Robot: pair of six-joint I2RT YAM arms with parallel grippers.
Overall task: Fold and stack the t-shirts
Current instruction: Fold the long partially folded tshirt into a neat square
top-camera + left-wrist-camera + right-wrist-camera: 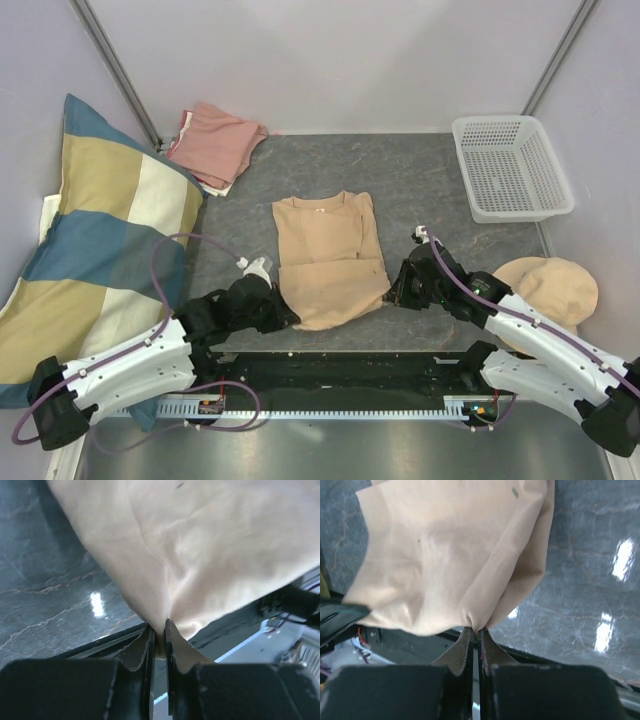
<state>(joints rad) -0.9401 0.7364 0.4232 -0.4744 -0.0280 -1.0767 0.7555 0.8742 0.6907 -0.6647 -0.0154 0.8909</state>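
Note:
The tan t-shirt (328, 255) lies lengthwise in the middle of the grey table, collar at the far end and sides folded in. Its near hem is raised a little off the surface. My left gripper (287, 315) is shut on the hem's near left corner, and cloth (200, 550) bunches between its jaws at the left gripper (159, 629). My right gripper (393, 290) is shut on the near right corner; the tan cloth (455, 555) spreads away from the right gripper (477, 630). The salmon-pink t-shirt (215, 140) lies folded at the far left corner.
A big blue, yellow and cream striped pillow (90, 240) leans along the left side. A white mesh basket (510, 165) stands at the far right. A round beige hat-like thing (550, 290) rests by the right arm. A black rail (340, 365) runs along the near edge.

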